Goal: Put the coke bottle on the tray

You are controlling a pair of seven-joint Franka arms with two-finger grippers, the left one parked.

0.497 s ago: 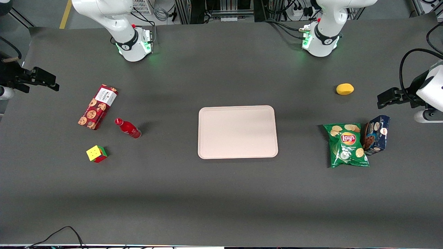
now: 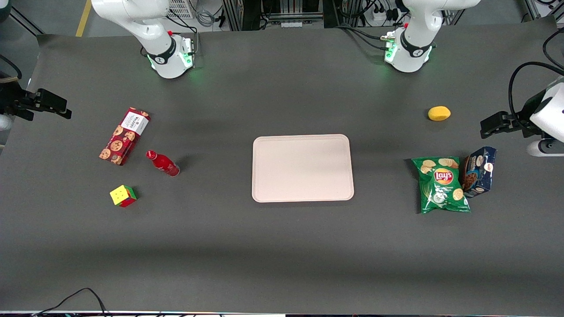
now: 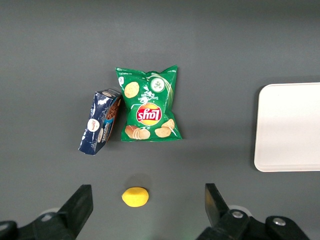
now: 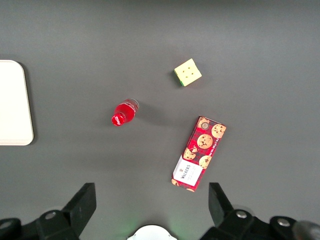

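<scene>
The coke bottle point(image 2: 162, 164) point(image 4: 122, 114) is small and all red, and it stands upright on the dark table. It is beside the red cookie box, on the side nearer the tray. The pale pink tray point(image 2: 302, 168) point(image 4: 12, 100) point(image 3: 290, 125) lies flat at the table's middle with nothing on it. My gripper point(image 2: 61, 108) point(image 4: 152, 200) hangs open high over the working arm's end of the table. It is well apart from the bottle, and nothing is between its fingers.
A red cookie box point(image 2: 124, 135) point(image 4: 199, 153) lies flat, with a colour cube point(image 2: 123, 196) point(image 4: 187, 72) nearer the front camera. Toward the parked arm's end lie a green chips bag point(image 2: 442, 185) point(image 3: 148, 111), a blue box point(image 2: 479, 171) point(image 3: 101, 121) and a yellow fruit point(image 2: 439, 113) point(image 3: 135, 196).
My gripper has shifted slightly outward toward the working arm's end of the table. The bottle, the tray and the other things have not moved.
</scene>
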